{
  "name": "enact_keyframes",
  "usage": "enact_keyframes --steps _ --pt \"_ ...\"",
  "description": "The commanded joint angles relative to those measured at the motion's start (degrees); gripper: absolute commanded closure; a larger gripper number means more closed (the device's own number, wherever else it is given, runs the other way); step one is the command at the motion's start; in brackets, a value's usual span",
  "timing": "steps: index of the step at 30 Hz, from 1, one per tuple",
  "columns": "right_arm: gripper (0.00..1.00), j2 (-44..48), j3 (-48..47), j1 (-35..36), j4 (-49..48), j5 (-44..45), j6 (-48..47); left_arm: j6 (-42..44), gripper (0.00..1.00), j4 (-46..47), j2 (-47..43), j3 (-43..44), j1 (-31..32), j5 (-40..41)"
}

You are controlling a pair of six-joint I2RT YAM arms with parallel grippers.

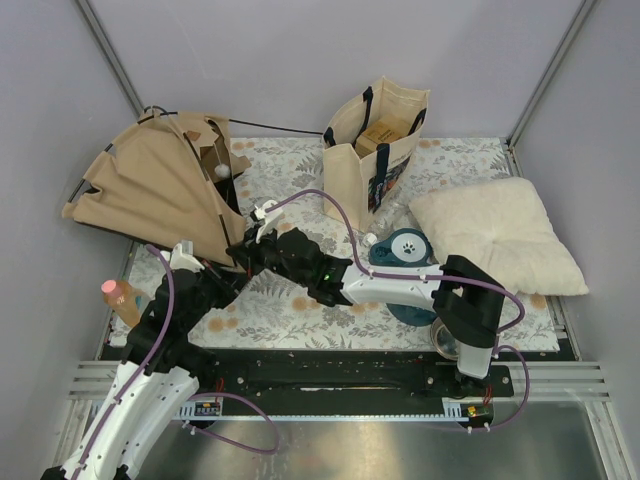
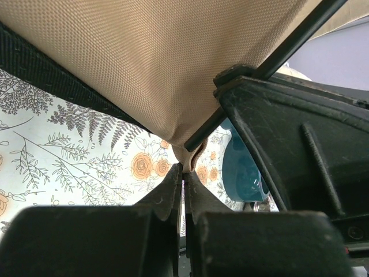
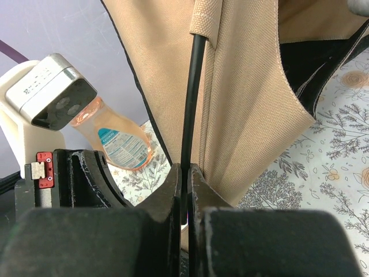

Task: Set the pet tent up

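Observation:
The pet tent [image 1: 150, 185], tan canvas with thin black poles, lies half collapsed at the back left, and a white pom-pom [image 1: 222, 171] hangs at its opening. My left gripper [image 1: 226, 274] is shut on a tan fabric tab [image 2: 185, 156] at the tent's near corner. The left wrist view shows its closed tips [image 2: 184, 168] under the canvas [image 2: 144, 57]. My right gripper [image 1: 247, 254] is shut on a black tent pole [image 3: 191, 104] just below its fabric sleeve [image 3: 206, 17]; its tips [image 3: 185, 167] pinch the pole. The two grippers are close together.
A cream tote bag [image 1: 375, 150] stands at the back centre. A fluffy white pillow [image 1: 500, 235] lies at the right. A teal bowl [image 1: 402, 248] and a metal bowl [image 1: 450, 340] sit near the right arm. An orange bottle [image 1: 122, 300] stands at the left edge of the floral mat [image 1: 300, 310].

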State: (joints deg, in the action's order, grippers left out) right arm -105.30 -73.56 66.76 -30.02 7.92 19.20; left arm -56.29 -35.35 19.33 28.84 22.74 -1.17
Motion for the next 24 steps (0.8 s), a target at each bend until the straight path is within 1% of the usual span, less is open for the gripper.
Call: enact_keyframes --steps 1,12,18,24 --pt "1.0 5.72 -2.47 -4.36 -11.73 7.99 -1.45 0.57 1.0 -11.76 0.88 -1.33 1.25 -9.2" --pt "1.0 6.07 -2.2 -4.45 -11.73 7.72 -1.1 0.57 1.0 -11.84 1.32 -1.33 1.25 -9.11" --pt "1.0 6.68 -2.29 -4.62 -11.55 5.61 1.62 0.48 1.0 -11.67 1.67 -1.33 1.25 -9.03" --pt "1.0 6.77 -2.12 -4.71 -11.11 5.96 2.15 0.66 1.0 -11.76 1.94 -1.33 1.25 -8.94"
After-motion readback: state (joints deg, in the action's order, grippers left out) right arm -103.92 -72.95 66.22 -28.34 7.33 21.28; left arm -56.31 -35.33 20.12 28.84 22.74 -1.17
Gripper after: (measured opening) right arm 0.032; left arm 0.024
